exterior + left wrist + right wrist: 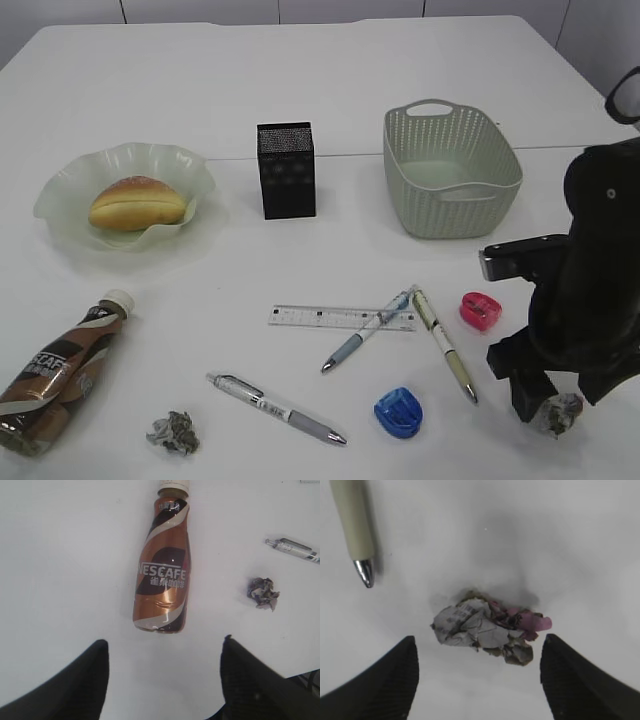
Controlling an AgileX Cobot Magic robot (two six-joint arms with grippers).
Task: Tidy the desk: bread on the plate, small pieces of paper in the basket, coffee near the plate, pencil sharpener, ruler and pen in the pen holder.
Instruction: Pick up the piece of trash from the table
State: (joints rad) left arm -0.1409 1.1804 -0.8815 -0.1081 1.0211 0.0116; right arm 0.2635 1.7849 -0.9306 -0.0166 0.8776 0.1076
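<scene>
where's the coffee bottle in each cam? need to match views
Exterior view: the brown plastic coffee bottle with white cap lies on its side at the lower left, below the plate.
Left wrist view: same bottle at top centre, cap toward the top edge, ahead of the open left gripper.
Right wrist view: not in it.
Shared landmark: the crumpled grey paper ball to the bottle's right, also in the left wrist view.

Pale wall panels (pixel 200 10) with thin dark seams run behind
</scene>
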